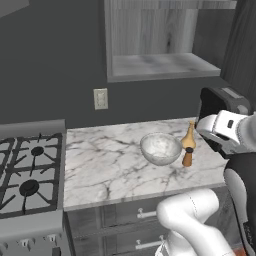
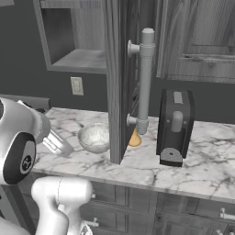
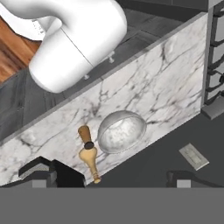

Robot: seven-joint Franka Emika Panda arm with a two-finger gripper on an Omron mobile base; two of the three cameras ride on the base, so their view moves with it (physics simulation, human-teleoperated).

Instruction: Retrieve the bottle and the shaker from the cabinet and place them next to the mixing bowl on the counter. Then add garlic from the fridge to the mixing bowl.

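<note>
The glassy mixing bowl (image 1: 161,148) (image 2: 94,137) (image 3: 121,131) stands on the white marble counter (image 1: 110,165) (image 3: 153,87). Just to its right are the golden-tan bottle (image 1: 189,135) (image 3: 89,159) and, in front of it, the short orange-brown shaker (image 1: 188,157) (image 3: 85,135), both upright. In the right base view only the bottle's base (image 2: 134,138) shows past the door. The grey cabinet niche (image 1: 160,65) (image 2: 78,43) above is bare. My gripper (image 3: 113,179) hangs high over the counter and is open, with nothing between its fingertips (image 3: 43,173). The garlic and the fridge are out of view.
A gas stove (image 1: 27,175) borders the counter on the left. A black coffee machine stands at the counter's right. The cabinet door (image 2: 120,82) with a long grey handle (image 2: 146,78) stands open over the counter. A wall outlet (image 1: 100,98) sits behind.
</note>
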